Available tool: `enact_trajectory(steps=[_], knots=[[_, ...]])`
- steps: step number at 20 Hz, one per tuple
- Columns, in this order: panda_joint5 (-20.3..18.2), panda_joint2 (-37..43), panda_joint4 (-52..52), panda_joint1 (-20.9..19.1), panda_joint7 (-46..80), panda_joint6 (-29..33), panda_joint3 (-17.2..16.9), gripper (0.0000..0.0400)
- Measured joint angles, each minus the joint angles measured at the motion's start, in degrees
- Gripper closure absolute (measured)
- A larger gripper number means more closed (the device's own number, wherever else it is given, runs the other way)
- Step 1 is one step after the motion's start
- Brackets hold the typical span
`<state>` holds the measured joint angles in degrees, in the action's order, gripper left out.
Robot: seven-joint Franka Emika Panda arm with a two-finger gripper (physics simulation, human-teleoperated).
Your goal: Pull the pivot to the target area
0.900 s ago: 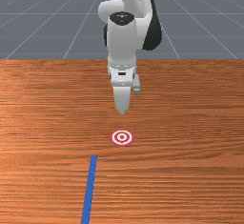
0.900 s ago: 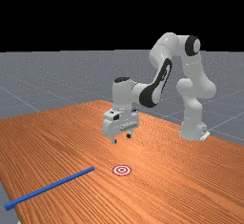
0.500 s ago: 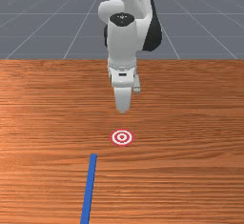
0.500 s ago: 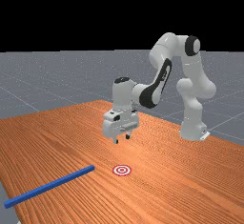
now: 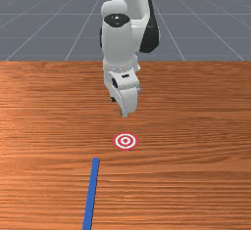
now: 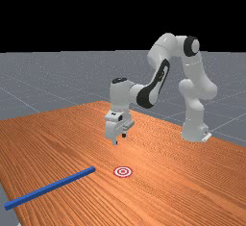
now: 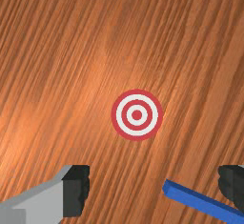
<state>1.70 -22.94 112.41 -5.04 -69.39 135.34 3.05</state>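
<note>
My gripper (image 6: 119, 139) hangs above the table in the far view, its two fingertips apart with nothing between them. In the wrist view the gripper (image 7: 153, 189) is open, one dark fingertip at each side. A long blue bar (image 5: 91, 195) lies flat on the table, toward the front view's bottom left; in the far view the blue bar (image 6: 50, 187) runs to the lower left. The red and white round target (image 5: 125, 141) is flat on the wood, close to the bar's near end without touching it. In the wrist view the target (image 7: 137, 115) lies beyond the fingertips.
The orange-brown table (image 6: 163, 191) stretches under the arm and around the bar. One end of the bar lies close to the table's edge at the far view's lower left. The arm's base stands at the far view's right.
My hand has turned and shifted slightly toward the front view's left, still above the table. The bar slid very slightly toward the arm earlier in this span; the target has not moved.
</note>
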Motion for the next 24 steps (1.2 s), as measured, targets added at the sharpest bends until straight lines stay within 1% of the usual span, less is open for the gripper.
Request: enact_trajectory(steps=[1, 3, 4, 5, 6, 7, 8, 9, 10, 11, 14, 15, 16, 19, 20, 21, 23, 24], knots=[[-0.26, -0.01, -0.03, 0.12, 2.2, -0.01, -0.51, 0.0], [0.77, -0.15, -0.17, -2.37, -11.22, -0.08, 1.42, 0.0], [0.94, -0.21, -0.25, -3.09, -14.22, -0.12, 1.74, 0.0], [0.63, -0.22, -0.31, -2.98, -11.74, -0.13, 1.14, 0.0], [0.71, -0.28, -0.39, -3.5, -13.52, -0.16, 1.27, 0.0], [0.45, -0.32, -0.48, -3.48, -11.72, -0.18, 0.78, 0.0], [0.48, -0.39, -0.6, -3.97, -13.12, -0.23, 0.82, 0.0], [0.84, -0.52, -0.78, -5.12, -18.55, -0.31, 1.5, 0.0], [0.21, -0.55, -0.88, -4.53, -12.64, -0.33, 0.3, 0.0], [0.65, -0.68, -1.05, -5.73, -18.58, -0.4, 1.1, 0.0], [1.03, -2.11, -0.92, -6.32, -19.82, 1.38, 1.31, 0.0], [1.59, -2.66, -0.89, -7.01, -23.71, 1.93, 2.06, 0.0], [1.55, -3.03, -0.81, -6.94, -23.06, 2.27, 1.96, 0.0], [3.67, -4.6, -2.91, -9.64, -38.77, 1.29, 4.82, 0.0], [3.61, -5.23, -3.99, -9.4, -37.6, 0.88, 4.62, 0.0], [4.37, -6.01, -5.17, -10.17, -42.61, 0.35, 5.61, 0.0], [3.86, -6.56, -6.19, -9.64, -39.11, 0.01, 4.91, 0.0], [3.96, -6.63, -6.31, -10.0, -40.3, -0.05, 5.04, 0.0]])
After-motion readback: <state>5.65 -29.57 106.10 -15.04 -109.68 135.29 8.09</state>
